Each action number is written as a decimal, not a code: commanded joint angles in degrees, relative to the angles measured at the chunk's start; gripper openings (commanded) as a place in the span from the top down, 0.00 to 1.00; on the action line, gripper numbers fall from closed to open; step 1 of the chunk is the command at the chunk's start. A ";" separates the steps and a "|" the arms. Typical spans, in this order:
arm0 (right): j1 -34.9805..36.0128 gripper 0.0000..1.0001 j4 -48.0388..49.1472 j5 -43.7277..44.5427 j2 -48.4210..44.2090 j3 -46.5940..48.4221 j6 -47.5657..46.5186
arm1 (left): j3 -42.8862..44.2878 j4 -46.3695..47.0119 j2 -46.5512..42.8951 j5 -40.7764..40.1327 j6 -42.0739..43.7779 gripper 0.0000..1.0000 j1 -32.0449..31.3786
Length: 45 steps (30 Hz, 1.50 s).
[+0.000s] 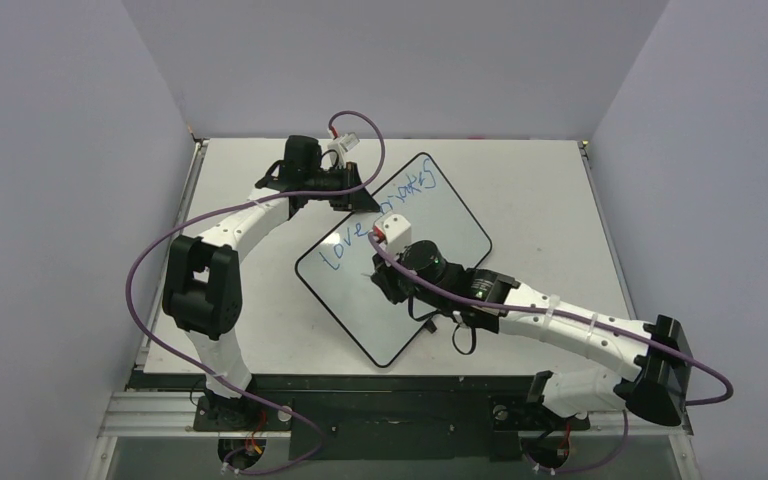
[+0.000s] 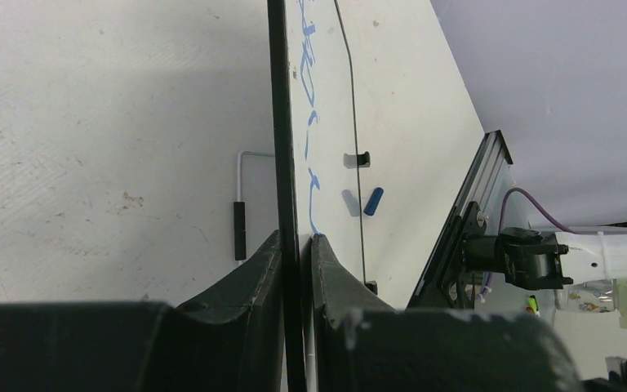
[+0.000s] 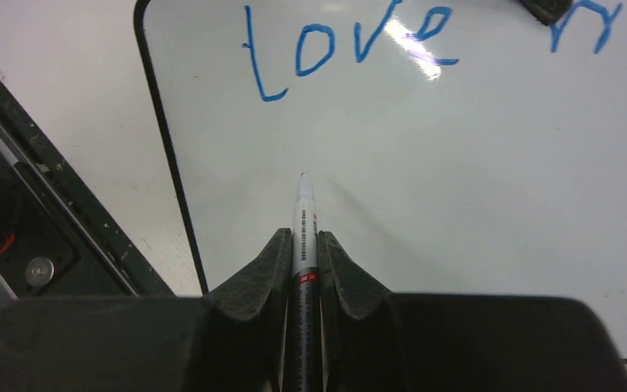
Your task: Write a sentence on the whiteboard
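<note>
Whiteboard (image 1: 355, 300) is held up above the white surface (image 1: 540, 190), midway between the two arms and turned so its corners point like a diamond. Thin black rim, rounded corners, glossy face with glare.

Sentence (image 1: 345, 247): blue marker writing in one slanted line along the whiteboard's upper-left side. "Love" reads clearly near the whiteboard's left corner. A second word runs toward its top corner and looks like "makes", with the last letters rough. The lower half of the whiteboard's face is plain white.

Left pincer (image 2: 296, 242): narrow, clamped on the whiteboard's rim with one finger on each side of the edge. From overhead it sits on the whiteboard's upper-left edge, near the gap between the two words.

Right pincer (image 3: 304, 238): narrow, holding a marker (image 3: 303, 212) lengthwise between its fingers. The white barrel and pale tip point out over the whiteboard's face, below "Love". The tip is at or just above the whiteboard; I cannot tell whether they touch.

Small blue cylinder (image 2: 373, 200), cap-like, lies on the surface just past the whiteboard's far rim in the left wrist view. A dim reflection of it shows in the gloss.

Purple cables (image 1: 150, 260) loop off both arms, the right one passing over the whiteboard.
</note>
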 commanded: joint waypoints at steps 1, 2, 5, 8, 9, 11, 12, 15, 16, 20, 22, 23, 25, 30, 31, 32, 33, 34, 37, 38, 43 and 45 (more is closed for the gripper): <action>2.51 1.00 3.46 -0.63 2.76 3.75 -0.91 | -0.50 1.17 -2.20 0.37 3.79 1.00 -1.34; 3.01 1.00 3.59 -0.63 3.65 3.93 -0.89 | -0.50 1.23 -2.24 0.40 3.77 1.00 -1.34; 3.89 1.00 4.08 -0.75 5.27 4.58 -0.87 | -0.65 1.58 -2.19 0.49 3.50 1.00 -1.34; 4.70 1.00 4.42 -0.48 6.91 5.32 -0.88 | -0.67 1.85 -2.22 0.60 3.28 1.00 -1.34; 4.80 1.00 4.50 -0.24 7.47 5.57 -0.81 | -0.67 1.93 -2.20 0.60 3.18 1.00 -1.34; 5.04 1.00 4.64 -0.04 8.31 5.88 -0.72 | -0.67 2.02 -2.12 0.64 3.11 1.00 -1.41; 5.06 1.00 4.80 0.09 8.56 6.04 -0.66 | -0.68 2.05 -2.12 0.68 3.09 1.00 -1.42; 5.14 1.00 4.94 0.70 9.72 5.95 -0.54 | -0.68 2.31 -2.12 0.81 2.87 1.00 -1.43; 5.15 1.00 4.87 0.76 9.97 5.79 -0.49 | -0.68 2.41 -2.05 1.07 2.75 1.00 -1.43; 5.12 1.00 4.88 1.17 10.57 4.94 -0.16 | -0.68 2.77 -2.14 1.32 2.37 1.00 -1.43; 5.20 1.00 4.62 1.25 10.40 4.40 0.05 | -0.61 2.78 -2.13 1.31 2.36 1.00 -1.48; 5.28 1.00 4.48 1.35 10.22 4.16 0.11 | -0.60 2.78 -2.07 1.26 2.36 1.00 -1.50; 5.45 1.00 4.32 1.58 9.74 3.24 0.23 | -0.51 2.78 -1.95 1.30 2.36 1.00 -1.44; 6.16 1.00 3.86 1.73 8.39 0.31 1.32 | -0.34 2.64 -1.99 1.22 2.36 1.00 -1.48; 6.32 1.00 3.74 1.76 8.25 -0.41 1.63 | -0.33 2.62 -1.94 1.13 2.36 1.00 -1.46; 6.77 1.00 3.68 1.94 7.98 -0.75 1.78 | -0.28 2.61 -1.88 1.13 2.36 1.00 -1.48; 6.98 1.00 3.54 2.13 7.82 -1.35 1.96 | -0.26 2.56 -1.86 1.09 2.32 1.00 -1.51; 7.42 1.00 3.45 2.65 7.53 -1.61 2.04 | -0.13 2.50 -1.85 1.11 2.35 1.00 -1.52; 8.05 1.00 2.84 3.73 6.58 -3.22 2.61 | 0.08 2.04 -1.75 0.79 2.58 1.00 -1.60; 8.26 1.00 2.72 3.82 6.42 -3.56 2.76 | 0.10 1.87 -1.74 0.72 2.68 1.00 -1.65; 8.50 1.00 2.30 4.65 5.35 -4.80 3.32 | 0.35 1.66 -1.31 0.56 2.80 1.00 -1.79; 8.48 1.00 1.88 5.75 5.21 -4.62 3.26 | 0.44 1.59 -1.25 0.52 2.80 1.00 -1.78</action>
